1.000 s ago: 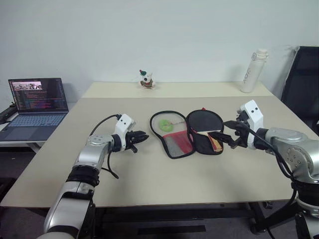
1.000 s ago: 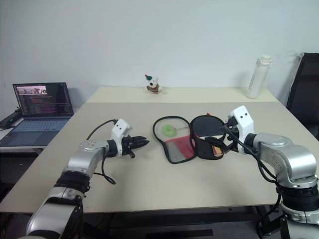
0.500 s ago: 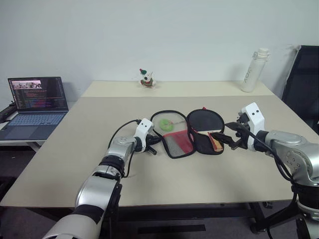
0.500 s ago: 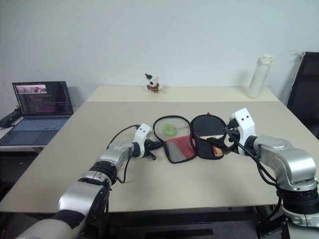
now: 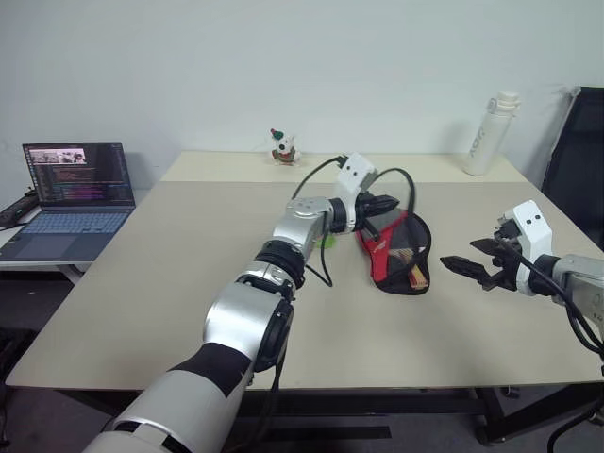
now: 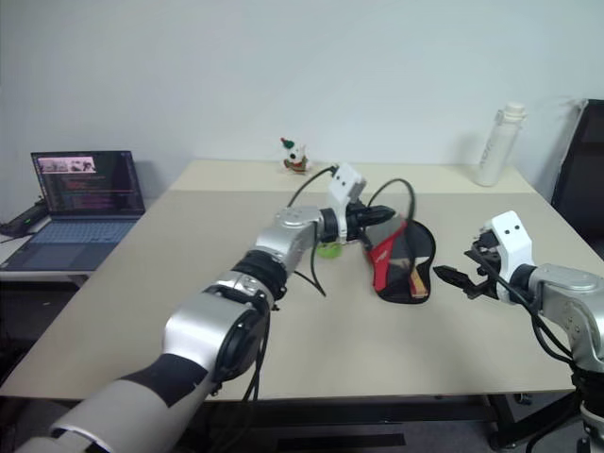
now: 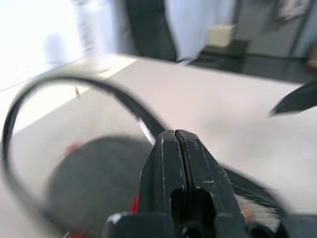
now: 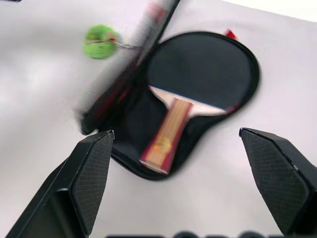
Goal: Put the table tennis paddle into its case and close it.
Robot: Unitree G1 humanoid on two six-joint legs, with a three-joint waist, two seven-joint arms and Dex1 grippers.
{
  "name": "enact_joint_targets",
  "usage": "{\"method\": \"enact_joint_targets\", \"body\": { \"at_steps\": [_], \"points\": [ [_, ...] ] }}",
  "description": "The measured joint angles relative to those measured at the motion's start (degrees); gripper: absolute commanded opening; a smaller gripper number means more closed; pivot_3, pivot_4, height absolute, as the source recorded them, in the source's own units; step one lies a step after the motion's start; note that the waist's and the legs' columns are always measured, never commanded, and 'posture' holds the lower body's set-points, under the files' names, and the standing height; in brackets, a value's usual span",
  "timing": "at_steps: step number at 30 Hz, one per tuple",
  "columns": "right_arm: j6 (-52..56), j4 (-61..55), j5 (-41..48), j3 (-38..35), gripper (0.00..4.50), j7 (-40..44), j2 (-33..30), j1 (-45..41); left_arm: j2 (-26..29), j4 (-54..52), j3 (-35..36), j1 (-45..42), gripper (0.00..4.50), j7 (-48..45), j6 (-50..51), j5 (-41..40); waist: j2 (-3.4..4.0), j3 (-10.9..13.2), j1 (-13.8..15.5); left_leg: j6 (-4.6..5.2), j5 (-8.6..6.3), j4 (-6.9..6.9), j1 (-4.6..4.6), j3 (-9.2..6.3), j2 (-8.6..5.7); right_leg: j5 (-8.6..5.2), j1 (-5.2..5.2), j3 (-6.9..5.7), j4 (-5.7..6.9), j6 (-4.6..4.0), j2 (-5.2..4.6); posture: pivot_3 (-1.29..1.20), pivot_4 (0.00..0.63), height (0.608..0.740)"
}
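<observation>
The case (image 5: 411, 253) lies at the table's middle with its lid flap (image 5: 376, 247) lifted and tilted over the lower half. My left gripper (image 5: 388, 202) is shut on the flap's upper edge, above the case. The table tennis paddle (image 8: 199, 68) lies inside the lower half, black face up, its wood-and-red handle (image 8: 166, 136) pointing toward my right gripper. The green zip-pull tag (image 5: 326, 242) rests on the table left of the case. My right gripper (image 5: 460, 255) hovers open to the right of the case, apart from it.
An open laptop (image 5: 75, 184) sits on a side table at the far left. A small toy figure (image 5: 282, 148) and a white bottle (image 5: 489, 132) stand along the table's back edge. A black chair (image 5: 578, 142) is at the back right.
My left gripper went right to the case, shut on the flap and swung it up over the paddle. My right gripper drew back to the right, away from the case.
</observation>
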Motion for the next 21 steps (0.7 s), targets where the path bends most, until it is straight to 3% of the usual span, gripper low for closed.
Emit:
{"method": "enact_joint_targets", "body": {
  "at_steps": [4,9,14,21],
  "points": [
    [-0.9,4.7,-1.0,0.6,4.47,-1.2,0.5,-3.1,1.4,-0.3,0.7,0.9,0.04,-2.8,0.0,0.0,0.04,0.0,-0.9,0.0,0.0,-0.01,0.12,0.06,0.07,0.01,0.0,0.07,0.09,0.0,0.06,0.0,0.15,0.74],
    [-4.8,14.4,-4.2,5.0,4.47,-3.0,5.0,-10.3,7.5,-5.7,1.6,8.2,0.04,-9.0,1.5,-1.6,0.08,0.0,-1.8,0.0,0.01,0.01,0.23,0.16,0.13,0.02,-0.02,0.23,0.27,-0.01,0.11,0.0,0.15,0.74],
    [-11.8,31.7,-8.6,8.7,4.48,-4.1,11.4,-18.0,15.2,-22.1,2.2,21.0,0.01,-17.2,10.8,-6.2,0.1,0.0,-1.8,0.0,0.01,0.02,0.12,0.17,0.1,0.2,-0.2,0.31,0.5,-0.3,0.02,0.0,0.15,0.74],
    [-24.5,60.6,-14.6,9.2,4.48,-6.8,16.9,-29.1,23.5,-49.3,4.7,35.8,0.01,-16.8,26.8,-14.0,0.11,0.0,-1.2,-0.01,0.02,0.04,0.1,0.12,0.13,0.21,-0.25,0.3,0.6,-0.32,-0.02,0.0,0.15,0.74]
  ]
}}
